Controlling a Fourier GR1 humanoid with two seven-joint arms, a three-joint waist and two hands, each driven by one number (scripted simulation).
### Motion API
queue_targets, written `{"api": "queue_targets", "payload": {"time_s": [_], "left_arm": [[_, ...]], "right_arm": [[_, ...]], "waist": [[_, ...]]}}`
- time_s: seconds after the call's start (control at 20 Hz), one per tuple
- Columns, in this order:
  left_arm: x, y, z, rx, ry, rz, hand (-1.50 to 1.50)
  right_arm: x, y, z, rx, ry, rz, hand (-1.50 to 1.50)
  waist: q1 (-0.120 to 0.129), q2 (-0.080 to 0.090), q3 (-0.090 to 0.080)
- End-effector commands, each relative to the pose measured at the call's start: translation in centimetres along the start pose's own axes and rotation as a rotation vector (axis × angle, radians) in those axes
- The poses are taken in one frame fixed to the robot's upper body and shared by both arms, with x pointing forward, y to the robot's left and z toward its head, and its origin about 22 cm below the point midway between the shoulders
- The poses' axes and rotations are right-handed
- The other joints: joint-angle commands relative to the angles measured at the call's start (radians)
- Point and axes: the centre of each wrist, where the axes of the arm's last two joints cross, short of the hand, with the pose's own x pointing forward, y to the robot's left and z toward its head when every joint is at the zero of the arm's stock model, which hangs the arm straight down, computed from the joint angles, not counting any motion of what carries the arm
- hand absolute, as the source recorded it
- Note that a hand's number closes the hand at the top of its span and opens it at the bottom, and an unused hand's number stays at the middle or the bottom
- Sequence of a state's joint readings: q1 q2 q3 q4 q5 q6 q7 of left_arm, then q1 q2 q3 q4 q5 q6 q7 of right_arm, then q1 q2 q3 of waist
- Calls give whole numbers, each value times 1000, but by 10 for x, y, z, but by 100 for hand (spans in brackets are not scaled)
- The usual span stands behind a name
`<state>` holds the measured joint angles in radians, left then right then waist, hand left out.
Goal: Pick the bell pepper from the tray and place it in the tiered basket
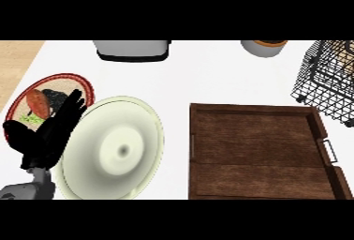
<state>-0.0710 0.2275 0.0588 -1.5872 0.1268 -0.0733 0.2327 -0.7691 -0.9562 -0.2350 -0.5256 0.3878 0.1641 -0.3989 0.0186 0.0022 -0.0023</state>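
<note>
At left edge, left robot hand released, fingers straight up, over red-rimmed plate; pale plate just beside; wooden tray right; wire basket top right

only one limb of the robot is shown, at the left side of the view. the left hand is coloured black throughout, with a dull, unmarked surface, so that palm and digits are merged into one dark shape. long, slender fingers are seen at its upper end, and a thicker, rounded thumb is set off at the outer side. below the hand, a narrower grey wrist piece is seen, widened into a smooth, rounded grey forearm with lighter shading along its upper surface.
</note>
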Motion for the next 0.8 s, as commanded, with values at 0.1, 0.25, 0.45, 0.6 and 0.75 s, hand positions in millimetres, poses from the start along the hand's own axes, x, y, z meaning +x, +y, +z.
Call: {"api": "queue_targets", "payload": {"time_s": [0.1,0.25,0.45,0.6,0.75], "left_arm": [[8,-5,-7,-3,-18,-8,0],[3,-9,-8,-3,-11,-6,0],[-9,0,5,-13,-9,1,0],[-2,-3,-8,-24,-6,6,0],[5,11,-16,-1,-12,5,0]], "right_arm": [[-11,26,-3,-21,0,47,150],[2,34,-15,-76,10,46,150],[1,43,-17,-141,-12,63,150],[5,53,-22,-217,-4,-81,150],[2,68,-22,-208,-7,-72,-150]], "waist": [[5,5,4],[14,8,4],[23,9,4],[19,11,4],[21,16,5]]}}
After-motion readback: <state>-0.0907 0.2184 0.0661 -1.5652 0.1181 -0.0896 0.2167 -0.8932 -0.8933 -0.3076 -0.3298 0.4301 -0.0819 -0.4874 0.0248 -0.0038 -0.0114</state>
